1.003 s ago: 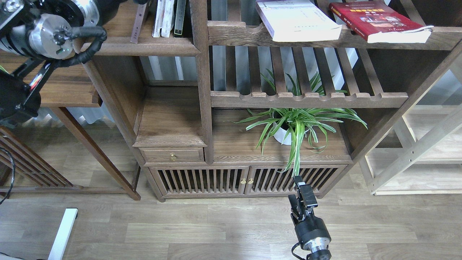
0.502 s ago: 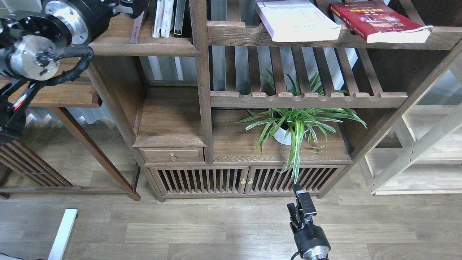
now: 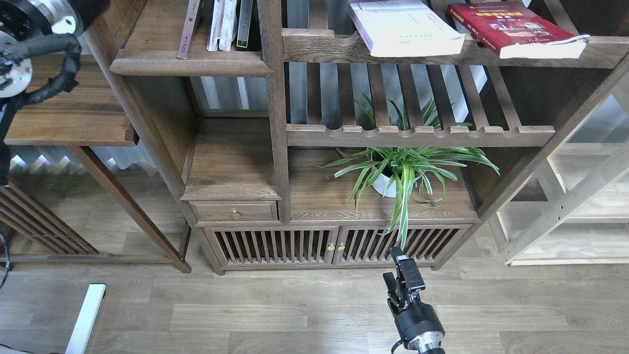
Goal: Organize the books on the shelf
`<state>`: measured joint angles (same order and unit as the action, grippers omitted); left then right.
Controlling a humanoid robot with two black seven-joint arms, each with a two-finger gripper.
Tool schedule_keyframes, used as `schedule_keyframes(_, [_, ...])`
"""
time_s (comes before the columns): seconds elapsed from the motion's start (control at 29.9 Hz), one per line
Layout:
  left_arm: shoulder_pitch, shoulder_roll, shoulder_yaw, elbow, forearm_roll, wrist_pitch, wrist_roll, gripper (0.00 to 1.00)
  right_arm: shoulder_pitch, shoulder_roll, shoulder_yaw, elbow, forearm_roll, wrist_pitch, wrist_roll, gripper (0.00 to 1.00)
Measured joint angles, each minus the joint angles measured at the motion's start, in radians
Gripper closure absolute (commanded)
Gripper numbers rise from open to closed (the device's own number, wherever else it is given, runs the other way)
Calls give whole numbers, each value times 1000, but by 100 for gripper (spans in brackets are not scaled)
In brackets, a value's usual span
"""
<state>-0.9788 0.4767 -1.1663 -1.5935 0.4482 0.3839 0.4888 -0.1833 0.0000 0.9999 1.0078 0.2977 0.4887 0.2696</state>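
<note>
Our left arm [image 3: 34, 29]: black housing with polished silver joint discs, a black corrugated cable loop [image 3: 59, 64] and a small green indicator light. Our right arm [image 3: 415, 322]: black cylindrical wrist with a silver collar ring, ending in a black two-finger gripper [image 3: 400, 270] of blocky shape.

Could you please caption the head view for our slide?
White book and red book lie flat on the slatted shelf above a potted plant.

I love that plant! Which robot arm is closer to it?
The right. Its gripper sits just below the potted plant, near the hanging leaf tips. The left arm is far off at the top left corner, its gripper out of view.
</note>
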Motion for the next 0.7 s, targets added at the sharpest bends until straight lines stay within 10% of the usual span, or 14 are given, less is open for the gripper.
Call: schedule_keyframes(0.7, [1, -113, -92, -1, -127, -2, 0, 0, 158, 0, 47, 24, -7, 0, -3, 1])
